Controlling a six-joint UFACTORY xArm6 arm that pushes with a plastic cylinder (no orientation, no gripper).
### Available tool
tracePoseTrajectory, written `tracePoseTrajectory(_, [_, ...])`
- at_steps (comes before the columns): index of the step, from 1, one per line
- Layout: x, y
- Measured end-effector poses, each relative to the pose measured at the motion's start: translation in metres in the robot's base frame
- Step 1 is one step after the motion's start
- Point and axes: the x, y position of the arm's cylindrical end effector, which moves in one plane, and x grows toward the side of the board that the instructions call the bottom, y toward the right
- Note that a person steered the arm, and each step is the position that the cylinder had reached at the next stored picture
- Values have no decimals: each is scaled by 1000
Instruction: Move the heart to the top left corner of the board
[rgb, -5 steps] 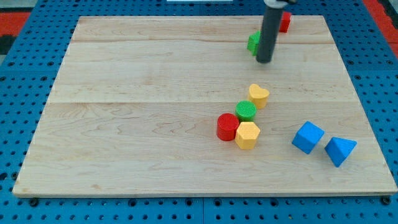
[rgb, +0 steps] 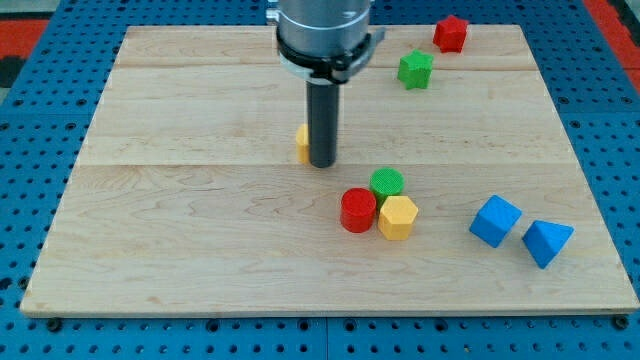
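The yellow heart (rgb: 301, 144) lies near the middle of the wooden board (rgb: 180, 230), mostly hidden behind the dark rod. My tip (rgb: 321, 164) rests on the board, touching the heart's right side. Only a thin yellow edge of the heart shows to the left of the rod. The board's top left corner (rgb: 135, 35) is far up and to the left of the heart.
A green cylinder (rgb: 387, 183), a red cylinder (rgb: 358, 210) and a yellow hexagon (rgb: 398, 217) cluster right of centre. Two blue blocks (rgb: 496, 221) (rgb: 546, 241) lie at the lower right. A green block (rgb: 415, 69) and a red block (rgb: 450, 34) sit at the top right.
The rod moved from the top right down and left to the board's middle. The yellow heart slid left, away from the green cylinder. The cluster shifted slightly.
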Motion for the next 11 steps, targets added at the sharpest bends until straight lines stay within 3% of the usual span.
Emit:
tracePoseTrajectory(2, [-112, -111])
tracePoseTrajectory(4, [-13, -32])
tracePoseTrajectory(5, [-66, -18])
tracePoseTrajectory(7, [-162, -116])
tracePoseTrajectory(8, [-124, -9])
tracePoseTrajectory(9, [-78, -30])
tracePoseTrajectory(11, [-204, -148])
